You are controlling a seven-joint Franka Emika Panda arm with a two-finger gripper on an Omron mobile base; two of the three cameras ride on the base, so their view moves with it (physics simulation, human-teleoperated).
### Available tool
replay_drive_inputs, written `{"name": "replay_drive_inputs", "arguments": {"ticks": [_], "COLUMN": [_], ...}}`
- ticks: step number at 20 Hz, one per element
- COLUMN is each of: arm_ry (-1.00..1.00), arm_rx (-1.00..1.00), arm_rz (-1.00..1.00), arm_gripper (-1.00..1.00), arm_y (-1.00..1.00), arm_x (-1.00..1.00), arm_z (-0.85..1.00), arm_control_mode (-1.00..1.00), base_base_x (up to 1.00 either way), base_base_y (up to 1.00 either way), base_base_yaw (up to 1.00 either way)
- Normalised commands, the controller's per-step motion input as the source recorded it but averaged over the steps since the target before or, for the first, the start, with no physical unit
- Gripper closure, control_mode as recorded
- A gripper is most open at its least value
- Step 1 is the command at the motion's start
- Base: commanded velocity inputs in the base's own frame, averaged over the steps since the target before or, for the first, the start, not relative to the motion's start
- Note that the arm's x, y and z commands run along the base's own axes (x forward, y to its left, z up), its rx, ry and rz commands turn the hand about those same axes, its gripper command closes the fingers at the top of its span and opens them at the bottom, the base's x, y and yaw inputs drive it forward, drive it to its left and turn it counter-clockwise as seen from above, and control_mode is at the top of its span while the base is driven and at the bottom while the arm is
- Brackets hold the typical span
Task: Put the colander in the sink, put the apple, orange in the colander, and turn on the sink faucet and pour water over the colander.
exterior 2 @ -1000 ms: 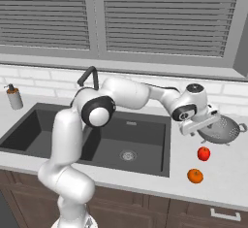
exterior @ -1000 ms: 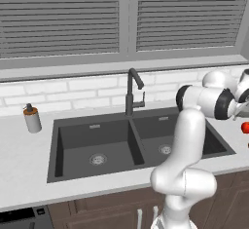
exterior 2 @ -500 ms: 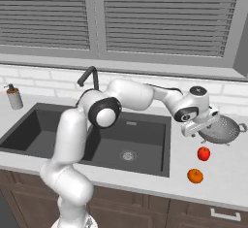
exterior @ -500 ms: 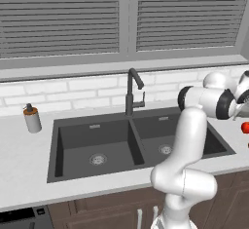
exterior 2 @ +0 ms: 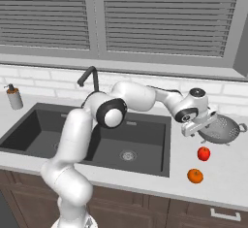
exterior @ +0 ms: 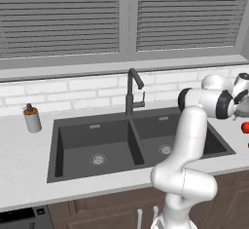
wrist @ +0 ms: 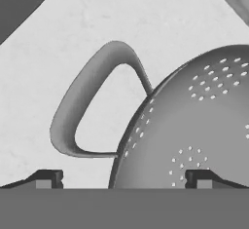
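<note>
Two basins make up the dark grey sink, which is set in the pale counter below the window with closed blinds, and each basin has a round silver drain in its floor. Behind the divider between the basins stands the sink faucet, tall and slim, with its spout bent over toward the right basin. On the counter to the right of the sink, near the white tile wall, sits the colander, upright, with its loop handles to the sides; in the hand view its perforated bowl is very close and one loop handle sticks out over the bare counter. In the right base view the gripper is at the left side of the colander, just beside its rim. In the hand view the two finger tips stand wide apart, one on each side of the place where handle and bowl meet, and they do not press on the metal, so nothing is held. In front of the colander lies the apple, and a little nearer to the counter edge the orange, the two near each other but apart. Far left on the counter stands a small soap dispenser
</note>
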Motion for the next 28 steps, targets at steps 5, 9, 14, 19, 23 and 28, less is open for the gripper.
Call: {"name": "replay_drive_inputs", "arguments": {"ticks": [5,9,14,19,23,28], "arm_ry": [0.1,0.11,0.1,-0.01,-0.12,-0.19], "arm_rx": [0.0,0.0,0.05,0.09,0.06,0.0], "arm_rz": [0.01,0.0,0.0,0.03,0.09,0.06], "arm_gripper": [-1.0,-1.0,1.0,1.0,1.0,1.0], "arm_y": [-0.1,-0.16,0.0,0.11,0.71,1.0], "arm_x": [0.43,0.1,-0.08,-0.51,-0.62,-0.52], "arm_z": [-0.24,-0.21,-0.07,0.03,0.07,0.13], "arm_control_mode": [-1.0,-1.0,-1.0,-1.0,-1.0,-1.0], "base_base_x": [0.0,0.0,0.0,0.0,0.0,0.0], "base_base_y": [0.0,0.0,0.0,0.0,0.0,0.0], "base_base_yaw": [0.0,0.0,0.0,0.0,0.0,0.0]}}
